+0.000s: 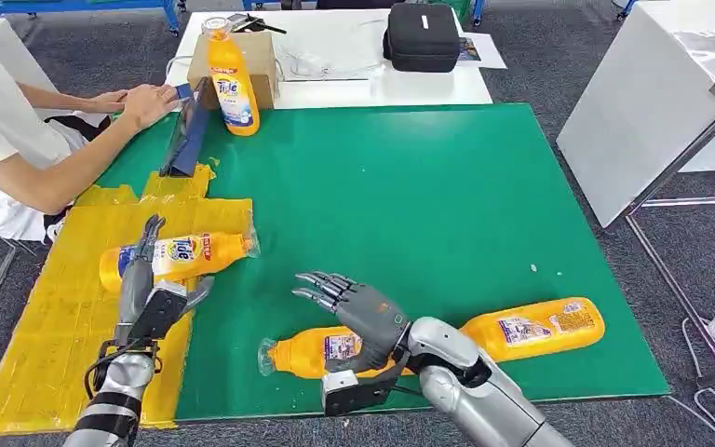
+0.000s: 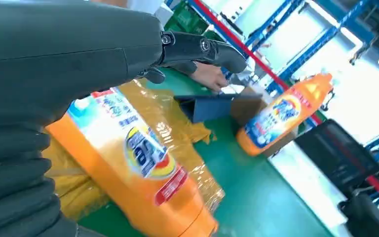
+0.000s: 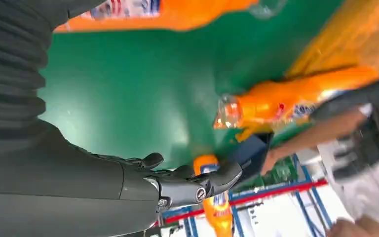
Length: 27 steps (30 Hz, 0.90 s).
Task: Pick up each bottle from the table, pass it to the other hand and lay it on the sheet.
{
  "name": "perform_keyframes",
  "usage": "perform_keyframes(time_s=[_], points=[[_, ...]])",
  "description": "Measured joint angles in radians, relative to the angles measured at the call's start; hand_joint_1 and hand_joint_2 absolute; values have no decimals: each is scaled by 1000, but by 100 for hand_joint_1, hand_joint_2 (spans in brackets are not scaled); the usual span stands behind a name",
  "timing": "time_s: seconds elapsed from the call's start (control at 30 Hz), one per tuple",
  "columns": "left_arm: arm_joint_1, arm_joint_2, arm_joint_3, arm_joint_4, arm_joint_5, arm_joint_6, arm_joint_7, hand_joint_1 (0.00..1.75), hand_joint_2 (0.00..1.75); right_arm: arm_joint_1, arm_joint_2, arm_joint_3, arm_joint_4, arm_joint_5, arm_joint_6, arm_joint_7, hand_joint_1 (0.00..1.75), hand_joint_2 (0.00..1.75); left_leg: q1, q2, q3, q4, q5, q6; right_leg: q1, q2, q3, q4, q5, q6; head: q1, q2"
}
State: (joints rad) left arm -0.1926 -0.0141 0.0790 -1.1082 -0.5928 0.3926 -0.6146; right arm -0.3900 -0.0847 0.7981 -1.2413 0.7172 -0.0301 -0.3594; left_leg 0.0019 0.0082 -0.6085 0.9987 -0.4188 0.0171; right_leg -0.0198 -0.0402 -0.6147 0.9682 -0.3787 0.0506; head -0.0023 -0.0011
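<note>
Orange bottle point(image 1: 321, 352) lying at 6 o'clock on green mat point(image 1: 447, 186), right hand point(image 1: 358, 312) hovering open above. Lowering squarely over label, fingers open. Left hand point(image 1: 154, 289) open, near sheet-laid bottle point(image 1: 177, 258) at 9 o'clock.

Green table point(image 1: 484, 233) with bottles point(image 1: 532, 328), yellow sheet point(image 1: 56, 317)
</note>
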Motion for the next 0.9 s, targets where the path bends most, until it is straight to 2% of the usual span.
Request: perform_keyframes(time_s=[0.6, 0.9], points=[[3, -12, 0, -26, 39, -7, -12, 0, 175, -25, -14, 57, 61, -9, 17, -6, 0, 175, 0, 0, 0, 0, 0, 0, 0, 0, 0, 0, 0, 0, 0, 0], [1, -22, 0, -22, 61, -8, -30, 0, 175, -28, -15, 70, 79, -61, 37, -18, 0, 175, 0, 0, 0, 0, 0, 0, 0, 0, 0, 0, 0, 0, 0, 0]])
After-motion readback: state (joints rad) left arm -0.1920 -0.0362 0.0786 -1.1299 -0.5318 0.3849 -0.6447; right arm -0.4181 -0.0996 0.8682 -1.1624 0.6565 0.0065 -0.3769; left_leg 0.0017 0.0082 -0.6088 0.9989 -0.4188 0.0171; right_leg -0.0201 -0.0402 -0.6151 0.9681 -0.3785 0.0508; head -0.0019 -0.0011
